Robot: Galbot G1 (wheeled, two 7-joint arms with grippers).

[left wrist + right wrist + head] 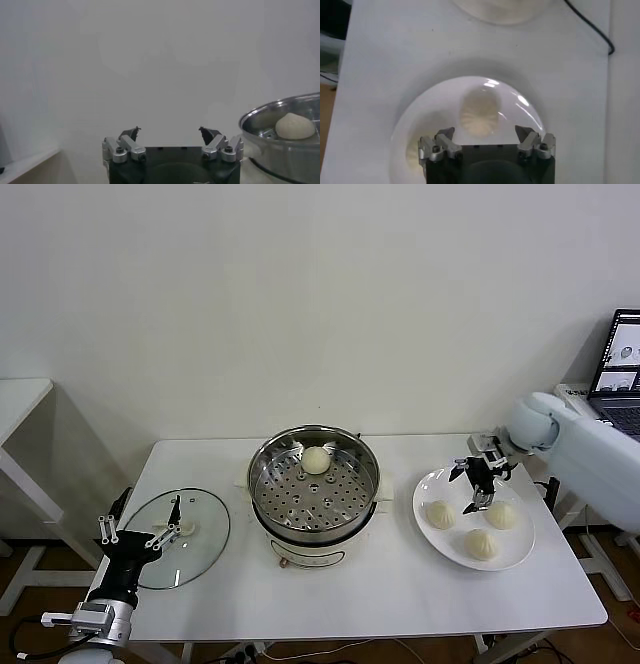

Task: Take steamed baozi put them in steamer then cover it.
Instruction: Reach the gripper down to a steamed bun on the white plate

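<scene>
Right claw (483,487) is held wide open, gripping nothing, above three pleated cream baozi (481,543) on the plate (430,489) near the surface's (380,599) right edge. One baozi sits in the central steamer (270,484). Left claw (140,529), open and unladen, is parked over the left-edge glass cover (205,549).

Things only partly seen

The laptop (622,374) is cut by the head view's right edge. In the left wrist view the steamer (272,131) runs off the edge. In the right wrist view the right gripper (486,134) body hides the near part of the plate (407,127) (one baozi (413,152) shows only a sliver).
</scene>
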